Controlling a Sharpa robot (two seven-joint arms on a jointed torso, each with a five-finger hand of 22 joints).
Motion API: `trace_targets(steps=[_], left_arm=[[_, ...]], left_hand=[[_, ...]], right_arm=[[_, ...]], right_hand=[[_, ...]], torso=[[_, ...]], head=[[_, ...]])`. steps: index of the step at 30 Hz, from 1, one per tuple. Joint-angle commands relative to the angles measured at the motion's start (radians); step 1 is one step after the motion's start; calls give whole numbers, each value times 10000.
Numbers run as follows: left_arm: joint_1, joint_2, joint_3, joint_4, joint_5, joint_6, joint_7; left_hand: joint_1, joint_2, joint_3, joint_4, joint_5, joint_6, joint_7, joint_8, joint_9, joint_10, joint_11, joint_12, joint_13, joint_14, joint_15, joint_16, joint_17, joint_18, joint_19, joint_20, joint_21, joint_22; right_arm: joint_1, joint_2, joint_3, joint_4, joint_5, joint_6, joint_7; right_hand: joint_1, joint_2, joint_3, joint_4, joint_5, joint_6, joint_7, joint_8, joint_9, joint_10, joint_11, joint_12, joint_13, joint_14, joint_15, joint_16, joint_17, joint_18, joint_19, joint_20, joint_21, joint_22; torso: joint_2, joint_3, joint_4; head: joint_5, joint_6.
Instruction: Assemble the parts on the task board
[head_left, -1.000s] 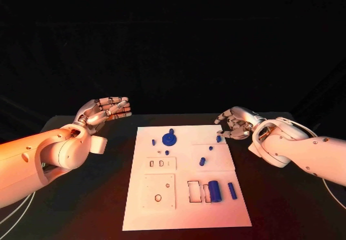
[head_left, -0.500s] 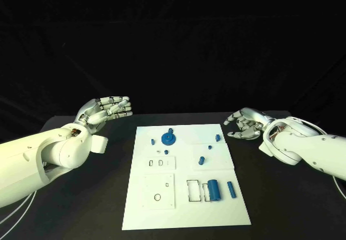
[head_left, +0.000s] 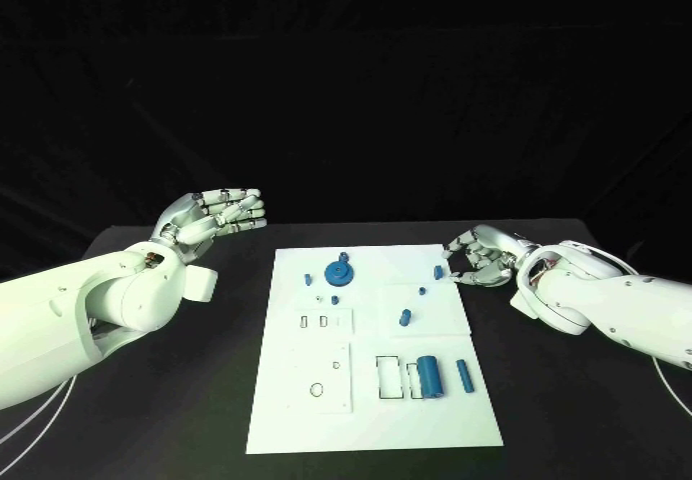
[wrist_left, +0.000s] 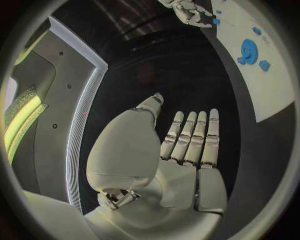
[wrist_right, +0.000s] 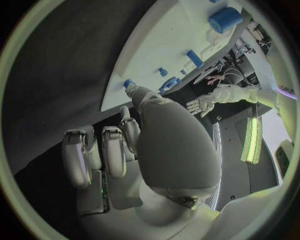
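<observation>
Black table (head_left: 159, 400) before a black backdrop (head_left: 361, 110) — dim, dark room all round.

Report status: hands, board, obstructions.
Left hand raised off the table beside the board, fingers straight, holding nothing. Right hand curled at the task board far right edge, next to a small blue part; grip unconfirmed. No obstructions seen.

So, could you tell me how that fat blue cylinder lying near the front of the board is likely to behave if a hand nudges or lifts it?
The blue cylinder lies on its side on the task board, so a sideways nudge would probably roll it. It looks like smooth, rigid plastic: likely stiff and light, perhaps slippery between metal fingers. The slim blue pin beside it might get knocked.
</observation>
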Motion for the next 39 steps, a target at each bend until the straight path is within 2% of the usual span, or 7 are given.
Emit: trace_targets(steps=[1, 12, 17, 31, 39], left_arm=[[7, 10, 7, 10, 32, 162, 87], [7, 13, 7, 5, 27, 164, 75], [7, 7, 7, 8, 24, 157, 64], [8, -2, 7, 18, 13, 150, 39], [8, -11, 7, 26, 11, 150, 25]], left_hand=[[122, -16, 9, -51, 38, 69, 887, 54, 8, 63, -16, 53, 11, 14, -24, 31, -4, 177, 95, 2, 44, 16], [122, -16, 9, -51, 38, 69, 887, 54, 8, 63, -16, 53, 11, 14, -24, 31, -4, 177, 95, 2, 44, 16], [128, -17, 13, -59, 37, 71, 881, 60, 1, 65, -18, 49, 6, -2, -26, 26, -23, 187, 126, 4, 50, 14], [149, -5, 28, -72, 35, 75, 879, 65, -1, 69, -20, 48, 4, -7, -27, 24, -33, 191, 139, 5, 51, 12], [149, -5, 28, -72, 35, 75, 879, 65, -1, 69, -20, 48, 4, -7, -27, 24, -33, 191, 139, 5, 51, 12]], right_arm=[[-37, 66, 0, -52, -78, 201, 101], [-83, 309, -10, -224, -53, 186, 1], [-112, 370, -14, -225, -20, 241, 0], [-187, 539, -20, -346, -5, 309, -99], [-202, 608, -22, -414, -5, 274, -160]], right_hand=[[-66, 6, -22, 61, 44, -6, 30, -14, -15, -8, 36, 2, 504, 947, 44, 44, 2190, -143, 1047, 24, 54, 2632], [-192, 88, 7, 177, 81, 94, 18, 42, -14, 84, 28, 98, 578, 952, 43, 54, 2209, -143, 1047, 31, 54, 2632], [-206, 126, 57, 201, 91, 195, -6, 97, -5, 132, 8, 150, 618, 954, 29, 58, 2216, -143, 1047, 24, 54, 2632], [-248, 160, 139, 238, 91, 392, -65, 209, 13, 193, -41, 211, 667, 957, -15, 64, 2228, -143, 1047, -6, 54, 2632], [-291, 282, 286, 273, 100, 646, -160, 380, 46, 264, -123, 278, 721, 959, -89, 66, 2235, -143, 1047, -69, 54, 2632]], torso=[[-10, 1, -5], [-10, 4, 1], [-2, 4, -12], [-18, 9, -15], [-13, 9, -16]], head=[[17, -36], [31, -80], [105, -113], [79, -143], [83, -163]])
